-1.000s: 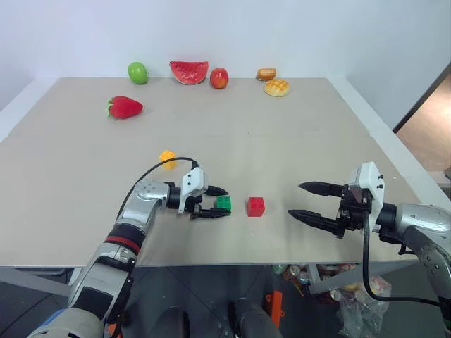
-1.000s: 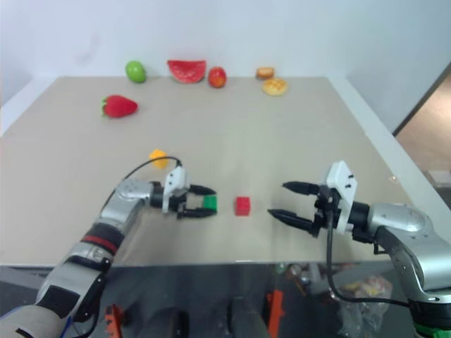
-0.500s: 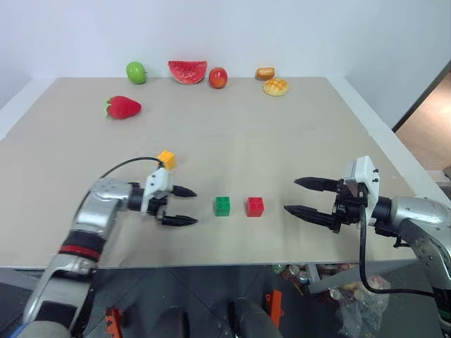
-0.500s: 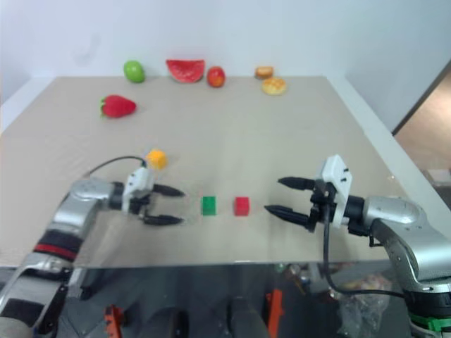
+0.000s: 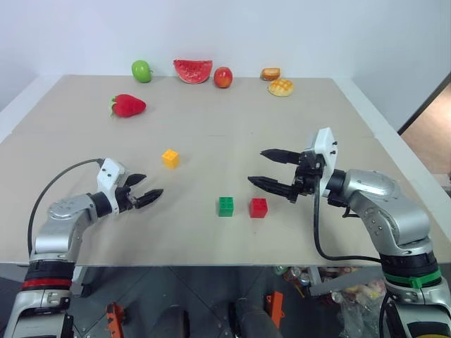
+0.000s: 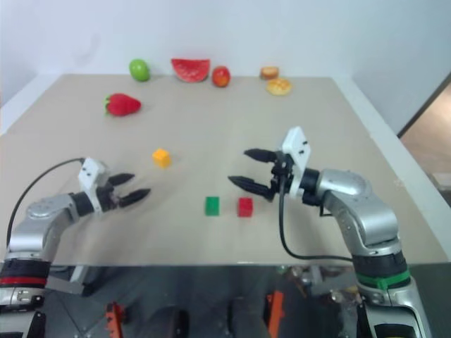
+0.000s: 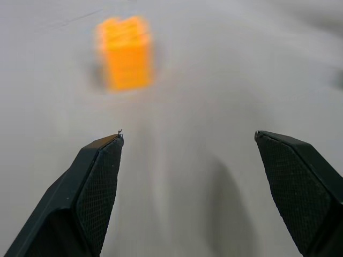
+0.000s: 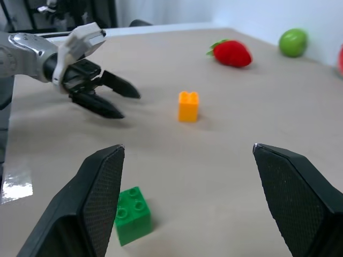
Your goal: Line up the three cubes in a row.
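table (image 5: 232, 141), yellow cube (image 5: 170, 158) beyond left fingers (image 5: 150, 196)

Head stereo pair looks down over table (image 5: 232, 134); wrist cameras low, near tabletop, both catching yellow-orange cube (image 8: 188, 106).

**A robot test lab, set up for tabletop trials**

You're looking at a staged lab bench: a plain beige surface (image 5: 296, 141) against bare white walls, with toy props lined along its far edge, a watermelon slice (image 5: 192, 70), a green apple (image 5: 141, 70) and bread rolls (image 5: 280, 87). Under the front edge you can see cables and clutter on a dark floor.
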### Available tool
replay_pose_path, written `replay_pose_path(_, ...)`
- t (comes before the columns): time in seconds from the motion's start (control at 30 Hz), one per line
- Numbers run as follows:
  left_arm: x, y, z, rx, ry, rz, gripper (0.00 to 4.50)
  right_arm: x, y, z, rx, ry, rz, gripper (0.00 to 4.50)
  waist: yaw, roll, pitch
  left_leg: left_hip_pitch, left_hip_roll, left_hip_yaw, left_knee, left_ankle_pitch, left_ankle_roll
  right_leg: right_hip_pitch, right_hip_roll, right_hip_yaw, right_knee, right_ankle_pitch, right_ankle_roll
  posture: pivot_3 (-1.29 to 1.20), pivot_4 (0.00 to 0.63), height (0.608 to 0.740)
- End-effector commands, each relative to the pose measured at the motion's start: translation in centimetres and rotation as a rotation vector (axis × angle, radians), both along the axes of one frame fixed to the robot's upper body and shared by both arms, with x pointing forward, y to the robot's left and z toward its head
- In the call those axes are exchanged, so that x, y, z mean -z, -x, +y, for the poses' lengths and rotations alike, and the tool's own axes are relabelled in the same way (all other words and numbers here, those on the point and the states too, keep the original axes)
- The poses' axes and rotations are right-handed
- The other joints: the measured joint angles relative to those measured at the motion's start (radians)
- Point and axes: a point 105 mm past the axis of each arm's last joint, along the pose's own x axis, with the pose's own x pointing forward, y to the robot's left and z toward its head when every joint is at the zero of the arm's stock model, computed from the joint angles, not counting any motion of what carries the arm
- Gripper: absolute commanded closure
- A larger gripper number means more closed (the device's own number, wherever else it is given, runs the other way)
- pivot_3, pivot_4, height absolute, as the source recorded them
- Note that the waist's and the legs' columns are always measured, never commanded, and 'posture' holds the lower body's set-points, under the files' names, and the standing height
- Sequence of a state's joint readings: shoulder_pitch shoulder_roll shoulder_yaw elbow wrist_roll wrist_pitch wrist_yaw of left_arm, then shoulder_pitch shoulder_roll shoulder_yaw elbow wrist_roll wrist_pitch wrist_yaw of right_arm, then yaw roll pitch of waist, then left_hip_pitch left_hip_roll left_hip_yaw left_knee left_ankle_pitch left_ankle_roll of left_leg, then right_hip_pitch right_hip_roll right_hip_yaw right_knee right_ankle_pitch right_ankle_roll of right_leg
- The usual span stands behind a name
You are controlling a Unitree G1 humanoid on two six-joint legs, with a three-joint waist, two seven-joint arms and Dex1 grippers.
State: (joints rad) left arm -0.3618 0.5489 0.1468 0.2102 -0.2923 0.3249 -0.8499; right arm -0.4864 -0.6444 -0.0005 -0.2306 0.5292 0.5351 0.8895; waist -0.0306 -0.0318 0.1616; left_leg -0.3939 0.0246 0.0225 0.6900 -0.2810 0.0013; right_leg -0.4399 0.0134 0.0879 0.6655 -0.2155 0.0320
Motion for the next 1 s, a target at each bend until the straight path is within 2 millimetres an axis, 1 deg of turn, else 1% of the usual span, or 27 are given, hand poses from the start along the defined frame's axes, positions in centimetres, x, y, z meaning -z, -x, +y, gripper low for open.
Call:
replay_pose_path(0.03,-0.5,-0.9,-0.2,-0.055,-0.036,-0.046,0.45,-1.0,-0.2,-0.2,0.006,-0.002,-0.055,0.52,0.003,0.0,0.0,0.0,-0.001,0.0,0.0,0.0,0.0,0.0,-0.001,0.0,0.0,0.0,0.0,0.0,0.15,0.74)
replay_pose_path(0.23,-0.8,-3.4,-2.3,-0.052,-0.048,-0.091,0.45,-0.9,-0.1,-0.2,0.017,-0.018,-0.062,0.52,0.007,0.0,0.0,0.0,-0.003,0.001,0.0,0.0,0.0,0.001,-0.002,-0.001,0.0,0.0,0.0,0.0,0.15,0.74)
replay_pose_path(0.37,-1.4,-5.2,-2.6,-0.093,-0.038,-0.115,0.45,-0.6,0.2,-0.2,0.02,-0.016,-0.058,0.52,0.007,0.0,0.0,0.0,-0.003,0.002,0.001,0.0,0.0,0.001,-0.001,-0.002,0.0,0.001,0.0,0.0,0.15,0.74)
replay_pose_path(0.5,-2.5,-7.1,-2.6,-0.152,-0.009,-0.139,0.45,-0.7,0.4,-0.4,0.034,-0.021,-0.053,0.52,0.005,0.0,0.0,0.0,-0.004,0.002,0.0,0.0,0.0,0.0,-0.001,-0.002,0.0,0.001,0.0,0.0,0.15,0.74)
replay_pose_path(0.73,-2.3,-8.1,-4.4,-0.103,-0.014,-0.149,0.45,-0.9,0.8,-0.9,0.049,-0.029,-0.052,0.52,0.007,0.0,0.0,-0.001,-0.004,0.001,0.0,0.0,0.0,0.001,-0.001,-0.002,0.0,0.0,0.0,0.0,0.15,0.74)
replay_pose_path(0.8,-2.4,-8.2,-4.6,-0.096,0.0,-0.153,1.0,-0.9,0.8,-0.9,0.054,-0.03,-0.052,0.52,0.007,0.0,0.0,-0.001,-0.004,0.001,0.0,0.0,0.0,0.001,-0.001,-0.002,0.0,0.0,0.0,0.0,0.15,0.74)
replay_pose_path(0.9,-2.5,-8.0,-5.0,-0.072,0.013,-0.163,1.99,-0.8,0.7,-1.0,0.06,-0.03,-0.051,0.52,0.006,-0.001,0.0,-0.001,-0.005,0.002,0.0,0.0,0.0,0.0,-0.001,-0.002,-0.001,0.0,0.0,0.0,0.15,0.74)
replay_pose_path(1.0,-2.2,-8.0,-4.8,-0.08,0.01,-0.153,3.0,-0.8,0.7,-1.0,0.062,-0.033,-0.05,0.52,0.006,-0.001,0.0,-0.001,-0.005,0.0,0.0,0.0,0.0,0.0,-0.001,-0.003,0.0,0.0,0.0,0.0,0.15,0.74)
